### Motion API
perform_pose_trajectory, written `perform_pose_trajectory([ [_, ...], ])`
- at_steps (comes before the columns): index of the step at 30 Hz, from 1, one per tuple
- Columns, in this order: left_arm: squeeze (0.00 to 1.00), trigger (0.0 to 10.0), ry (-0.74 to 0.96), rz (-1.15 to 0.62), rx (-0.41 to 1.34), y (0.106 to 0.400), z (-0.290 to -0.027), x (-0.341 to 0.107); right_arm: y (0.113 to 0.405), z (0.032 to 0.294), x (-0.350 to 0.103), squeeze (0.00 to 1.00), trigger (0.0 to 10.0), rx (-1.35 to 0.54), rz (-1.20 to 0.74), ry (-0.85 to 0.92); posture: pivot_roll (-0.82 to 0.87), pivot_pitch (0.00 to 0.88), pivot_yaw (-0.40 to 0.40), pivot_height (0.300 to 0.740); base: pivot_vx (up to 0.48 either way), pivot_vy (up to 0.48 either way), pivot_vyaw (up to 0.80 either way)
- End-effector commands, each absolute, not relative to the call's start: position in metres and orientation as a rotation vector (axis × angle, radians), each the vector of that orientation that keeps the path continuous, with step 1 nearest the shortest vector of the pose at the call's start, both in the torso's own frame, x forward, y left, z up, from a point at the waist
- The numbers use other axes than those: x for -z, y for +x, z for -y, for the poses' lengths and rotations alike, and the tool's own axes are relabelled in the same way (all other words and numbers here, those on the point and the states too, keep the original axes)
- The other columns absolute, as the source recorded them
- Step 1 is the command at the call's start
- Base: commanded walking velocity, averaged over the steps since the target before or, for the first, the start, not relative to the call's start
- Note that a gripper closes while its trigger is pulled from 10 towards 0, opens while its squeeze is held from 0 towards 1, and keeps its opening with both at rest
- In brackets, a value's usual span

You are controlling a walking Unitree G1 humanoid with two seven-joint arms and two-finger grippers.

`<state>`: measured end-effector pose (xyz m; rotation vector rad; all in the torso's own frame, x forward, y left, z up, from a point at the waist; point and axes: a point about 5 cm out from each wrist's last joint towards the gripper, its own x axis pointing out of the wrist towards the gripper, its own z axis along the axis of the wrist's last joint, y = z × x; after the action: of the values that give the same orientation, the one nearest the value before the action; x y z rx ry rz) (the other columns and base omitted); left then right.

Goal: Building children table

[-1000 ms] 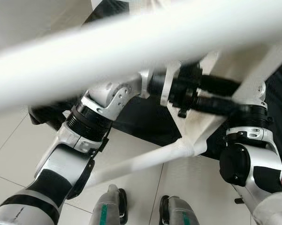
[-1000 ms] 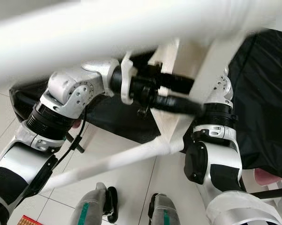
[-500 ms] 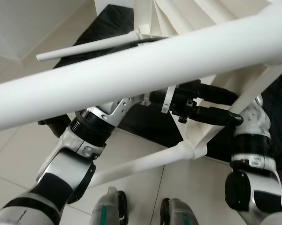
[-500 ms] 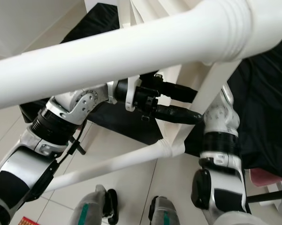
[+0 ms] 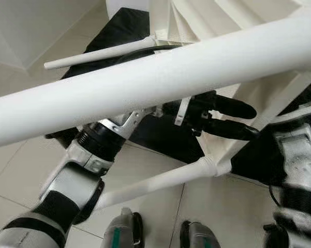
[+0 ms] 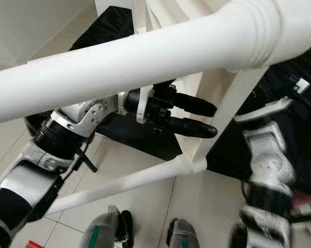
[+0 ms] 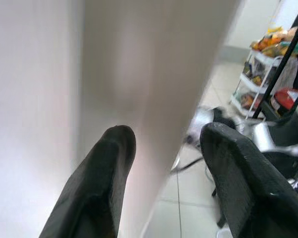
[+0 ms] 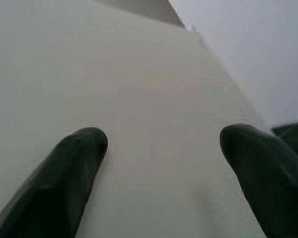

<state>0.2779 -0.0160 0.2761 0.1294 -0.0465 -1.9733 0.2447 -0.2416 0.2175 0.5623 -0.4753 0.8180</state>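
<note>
A white children's table frame (image 5: 217, 129) stands tilted close in front of the robot, over a pale tiled floor (image 5: 20, 165) and a black mat (image 5: 160, 137); one thick round white leg (image 5: 145, 77) runs across the head views very near the camera, a thinner white crossbar (image 5: 155, 181) slants lower down to a ringed joint (image 5: 209, 166), and another white leg of the frame sticks out over the mat farther back; the left gripper (image 5: 235, 119) reaches across under the thick leg, its two black fingers (image 6: 189, 126) spread apart and lying against a flat white panel of the frame, with the panel's edge between them in the left wrist view (image 7: 158, 148); the right arm (image 6: 266, 170) is raised beside the frame's right side, blurred; the right gripper (image 8: 163, 163) faces a flat off-white panel (image 8: 139, 89) with its fingers (image 8: 74, 163) held wide apart, pinching nothing; the robot's two feet (image 5: 127, 235) stand on the tiles below
</note>
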Motion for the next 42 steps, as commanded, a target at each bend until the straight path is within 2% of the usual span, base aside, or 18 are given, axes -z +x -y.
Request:
perform_pose_trajectory([
  [1,0.0,10.0,0.148,0.024,1.943,0.282,0.016,-0.273,0.234,0.236,-0.225,0.0,10.0,-0.923,0.497,0.573,-0.05,0.11,0.091,0.74,0.0,0.0,0.0],
  [12,0.0,10.0,0.167,-0.033,1.944,0.288,0.006,-0.268,0.187,0.236,-0.23,0.0,10.0,-1.024,0.507,0.63,-0.07,0.116,0.142,0.74,0.0,0.0,0.0],
  [16,0.0,10.0,0.167,-0.035,1.944,0.288,0.006,-0.268,0.185,0.237,-0.231,0.0,10.0,-1.029,0.507,0.638,-0.07,0.116,0.142,0.74,0.0,0.0,0.0],
  [17,0.0,10.0,0.169,-0.049,1.942,0.289,0.005,-0.266,0.179,0.235,-0.233,0.0,10.0,-1.061,0.495,0.635,-0.08,0.118,0.168,0.74,0.0,0.0,0.0],
  [23,0.0,10.0,0.181,-0.08,1.943,0.293,0.0,-0.263,0.163,0.224,-0.232,0.0,10.0,-1.142,0.406,0.51,-0.09,0.121,0.183,0.74,0.0,0.0,0.0],
  [25,0.0,10.0,0.187,-0.086,1.942,0.295,-0.001,-0.264,0.166,0.221,-0.229,0.0,10.0,-1.089,0.342,0.399,-0.09,0.119,0.182,0.74,0.0,0.0,0.0],
  [34,0.0,10.0,0.182,-0.082,1.936,0.295,-0.001,-0.267,0.183,0.214,-0.226,0.0,10.0,-0.832,0.335,0.285,-0.08,0.121,0.169,0.74,0.0,0.0,0.0],
  [42,0.0,10.0,0.197,-0.099,1.925,0.298,-0.005,-0.265,0.173,0.2,-0.221,0.0,10.0,-0.853,0.301,0.247,-0.07,0.128,0.164,0.74,0.0,0.0,0.0],
])
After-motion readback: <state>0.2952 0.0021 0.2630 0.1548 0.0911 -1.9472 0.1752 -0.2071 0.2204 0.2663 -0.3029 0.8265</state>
